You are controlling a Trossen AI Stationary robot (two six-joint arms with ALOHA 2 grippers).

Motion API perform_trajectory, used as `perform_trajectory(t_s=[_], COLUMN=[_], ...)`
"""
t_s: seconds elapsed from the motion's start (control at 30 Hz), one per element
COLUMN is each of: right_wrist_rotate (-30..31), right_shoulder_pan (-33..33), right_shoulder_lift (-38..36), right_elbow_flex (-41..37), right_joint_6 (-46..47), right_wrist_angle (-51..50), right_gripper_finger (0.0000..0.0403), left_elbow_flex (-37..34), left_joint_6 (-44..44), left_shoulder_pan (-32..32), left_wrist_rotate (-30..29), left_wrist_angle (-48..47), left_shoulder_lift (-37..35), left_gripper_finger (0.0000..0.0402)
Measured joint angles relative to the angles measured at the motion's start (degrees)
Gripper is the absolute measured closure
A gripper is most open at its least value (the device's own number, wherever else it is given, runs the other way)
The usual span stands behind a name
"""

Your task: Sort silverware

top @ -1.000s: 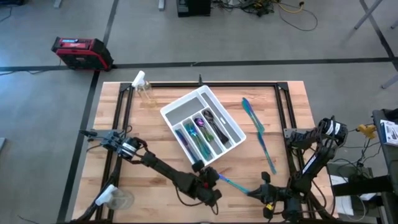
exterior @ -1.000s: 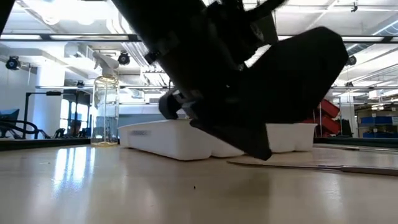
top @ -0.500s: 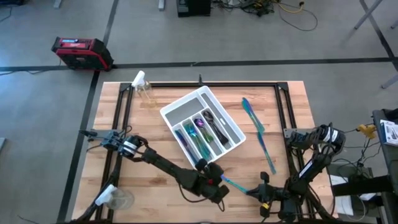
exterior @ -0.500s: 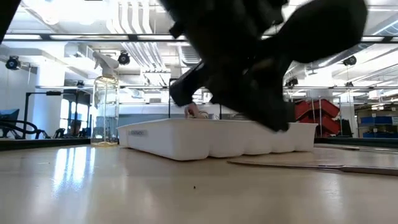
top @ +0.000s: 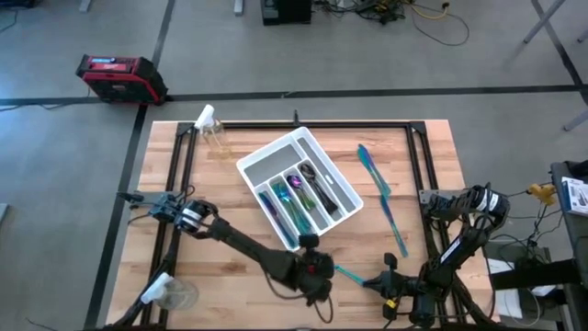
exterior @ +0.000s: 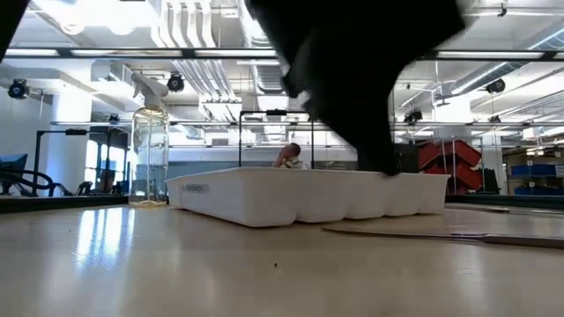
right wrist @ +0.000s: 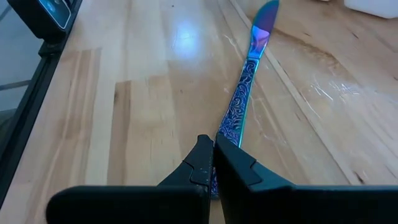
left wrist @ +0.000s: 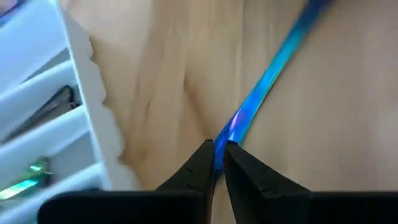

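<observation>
My left gripper [left wrist: 218,155] is pinched tight on one end of a shiny blue piece of silverware [left wrist: 273,71]. It lies low over the wooden table [top: 230,202], just past the near corner of the white tray [top: 342,188]. I cannot tell if it is a fork, a spoon or a knife. More shiny pieces [top: 296,198] lie in the slots of the tray. Two long blue-green ones [top: 375,176] lie on the bare wood beside the tray.

My right gripper [right wrist: 212,163] sits at the near right corner of the table. Its fingers are closed on the handle of a blue knife with a curly pattern [right wrist: 245,87].

A clear spray bottle [top: 211,129] stands at the far left corner. A red box [top: 119,75] sits on the grey floor past the table. The room behind has bright ceiling lights.

My left arm [top: 234,244] stretches from the left side across the near part of the table. My right arm [top: 464,234] is folded up by the right edge.
</observation>
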Motion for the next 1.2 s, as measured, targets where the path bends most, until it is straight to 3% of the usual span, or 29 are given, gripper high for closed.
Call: perform_trajectory(t_s=[0.13, 0.37, 0.5, 0.7, 0.93, 1.2], right_wrist_rotate=[0.0, 0.0, -0.1, 0.0, 4.0, 8.3], right_shoulder_pan=[-0.1, -0.2, -0.2, 0.0, -0.3, -2.2], right_shoulder_lift=[0.0, 0.0, -0.4, -2.7, -1.9, 8.7], right_elbow_flex=[0.0, 0.0, 0.0, 1.2, 1.2, 1.0], right_joint_6=[-0.1, 0.0, -0.2, -6.9, -11.5, -7.0], right_wrist_angle=[0.0, 0.2, 0.1, 0.1, 0.0, 6.5], right_gripper_finger=[0.0403, 0.0403, 0.0403, 0.0398, 0.0322, 0.0221], left_elbow_flex=[-1.0, -1.0, -1.0, -1.0, -1.1, -1.1], left_joint_6=[12.3, 16.6, 14.3, 1.6, -7.0, -10.4], left_shoulder_pan=[2.5, 4.1, 3.3, 0.7, -3.0, -4.7], left_wrist_rotate=[6.8, 8.7, 10.0, 11.6, 11.9, 11.6], left_wrist_angle=[-1.6, -1.1, -1.3, -5.3, -10.9, -10.7], left_shoulder_lift=[0.2, 2.4, 2.7, 1.8, 1.4, 1.4], left_gripper_finger=[0.0378, 0.0378, 0.0378, 0.0378, 0.0378, 0.0378])
